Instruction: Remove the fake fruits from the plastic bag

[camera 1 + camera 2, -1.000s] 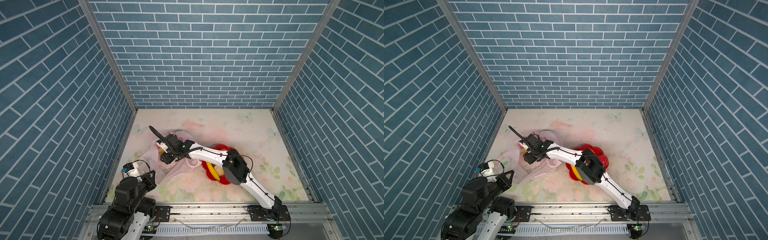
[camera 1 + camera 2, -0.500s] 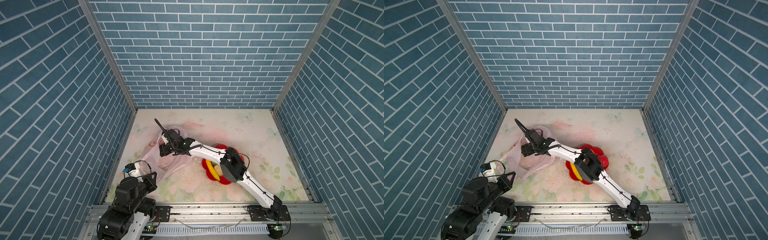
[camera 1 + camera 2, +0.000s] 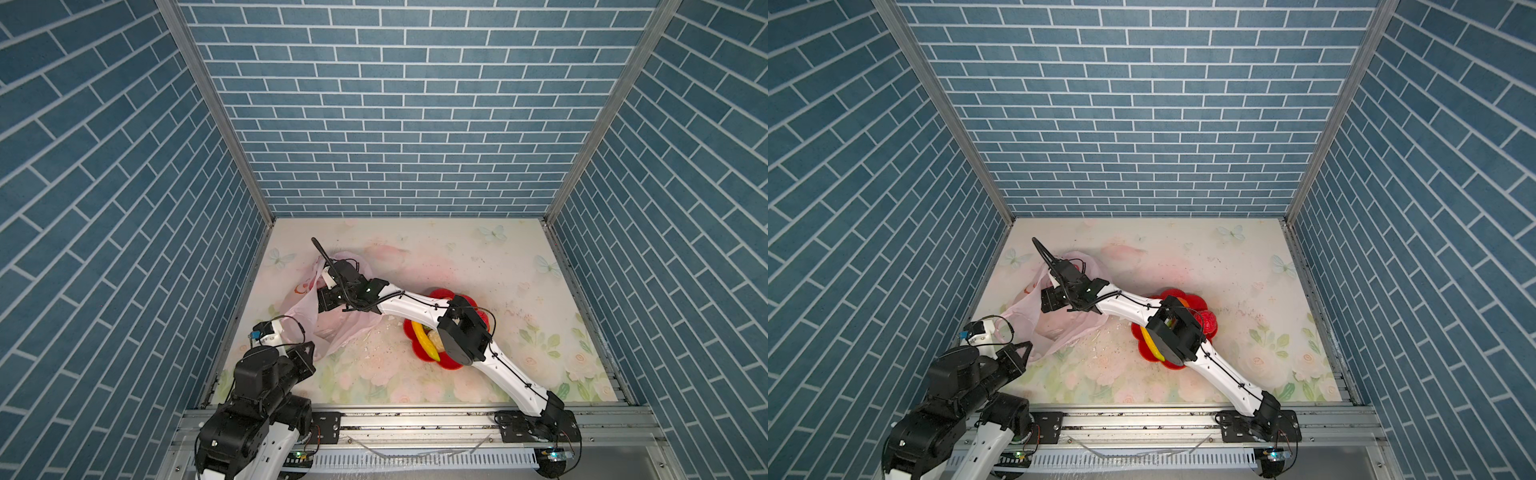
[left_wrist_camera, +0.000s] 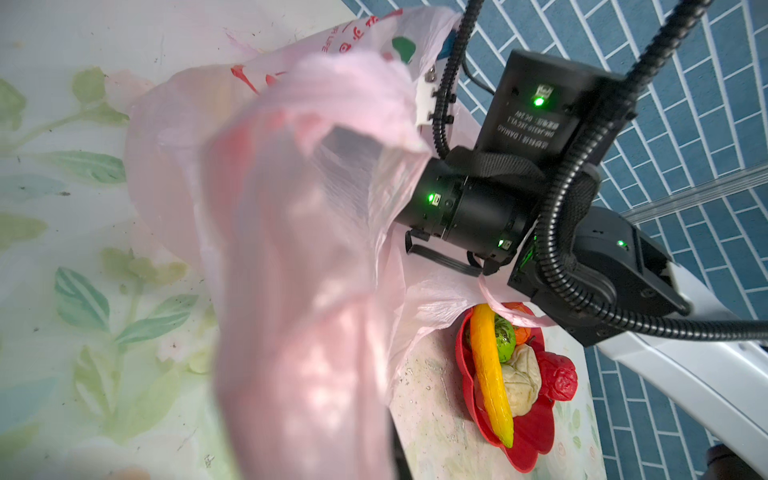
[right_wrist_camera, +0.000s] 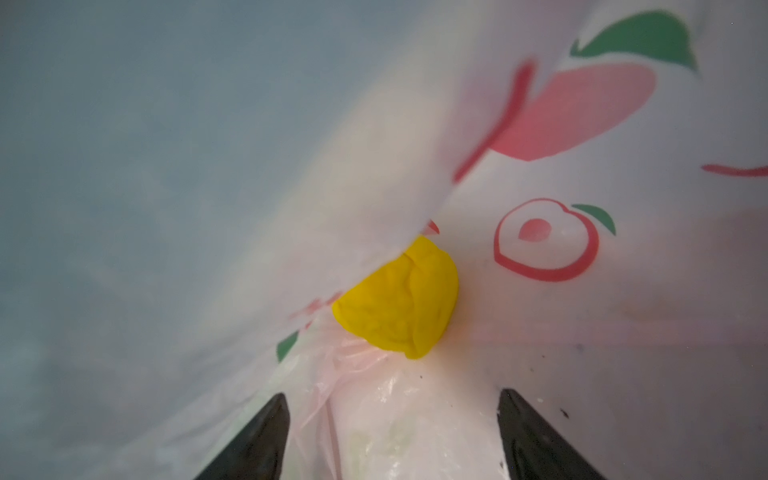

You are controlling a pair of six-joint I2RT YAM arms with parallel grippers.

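I see a bench (image 3: 478,266) covered in a pale flower-and-butterfly print. On its left side lies the pink bag (image 3: 301,309), and to the right of it, apart, sits a red flower-shaped bowl (image 3: 446,365). Dark specks (image 3: 374,345) dot the bench between them.
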